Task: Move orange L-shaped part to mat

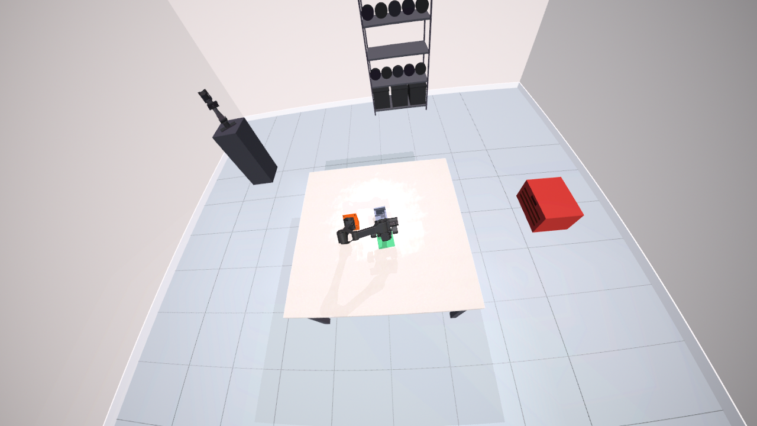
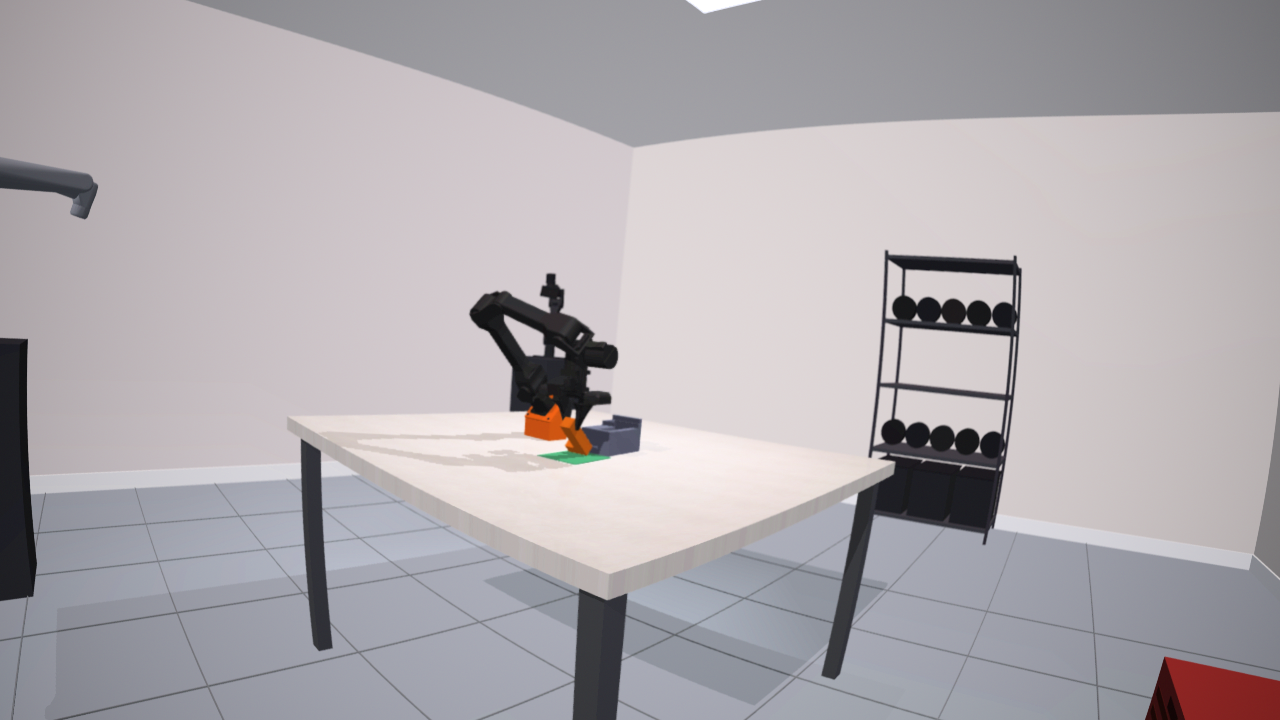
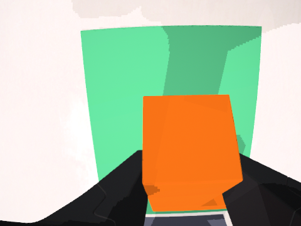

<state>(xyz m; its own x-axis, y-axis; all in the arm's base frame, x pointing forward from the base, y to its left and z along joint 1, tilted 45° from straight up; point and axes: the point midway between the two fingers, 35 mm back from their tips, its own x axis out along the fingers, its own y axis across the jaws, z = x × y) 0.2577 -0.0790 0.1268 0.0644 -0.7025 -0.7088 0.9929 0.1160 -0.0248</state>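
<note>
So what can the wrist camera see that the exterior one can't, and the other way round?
Only wrist: the mat's far edge whole, beyond the orange part.
Only exterior: the black shelf rack, the table's legs and a red box.
Both: the orange part held in the gripper, the green mat and some of the grey tray.

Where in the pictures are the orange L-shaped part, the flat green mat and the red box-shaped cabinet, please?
Orange L-shaped part [image 2: 579, 438] [image 3: 192, 138]: exterior view, tilted body; wrist view, broad face.
Flat green mat [image 1: 387, 244] [image 2: 572, 458] [image 3: 125, 78]: top, exterior, wrist views; bare surface.
Red box-shaped cabinet [image 1: 555, 196] [image 2: 1221, 694]: top, exterior views; top panel.
</note>
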